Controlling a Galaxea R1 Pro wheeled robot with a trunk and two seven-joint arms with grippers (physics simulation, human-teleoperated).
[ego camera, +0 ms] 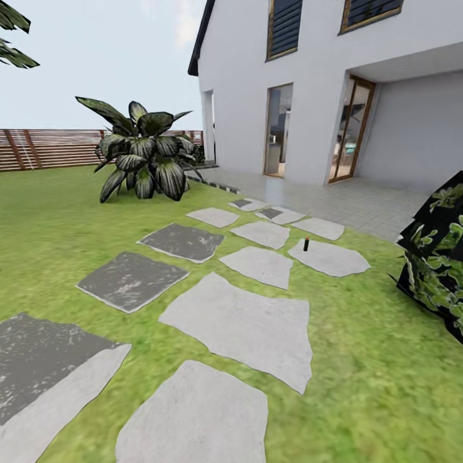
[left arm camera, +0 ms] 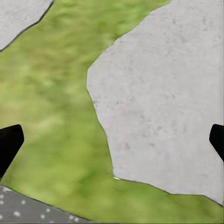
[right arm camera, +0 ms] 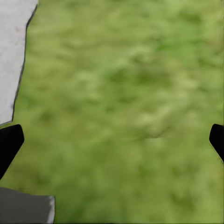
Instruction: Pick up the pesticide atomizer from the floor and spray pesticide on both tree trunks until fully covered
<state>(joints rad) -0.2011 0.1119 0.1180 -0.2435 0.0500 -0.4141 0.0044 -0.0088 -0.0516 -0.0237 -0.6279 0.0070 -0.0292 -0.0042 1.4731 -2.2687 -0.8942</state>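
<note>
A small dark object — possibly the pesticide atomizer (too small to confirm) — is standing upright on a pale stepping stone in the lawn, near the house. The left gripper and right gripper are hanging over the ground — fingers spread wide, holding nothing.

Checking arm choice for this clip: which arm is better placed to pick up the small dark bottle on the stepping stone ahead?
Right, marginally: the atomizer stands right of centre. Both grippers hang open, still far away.
</note>
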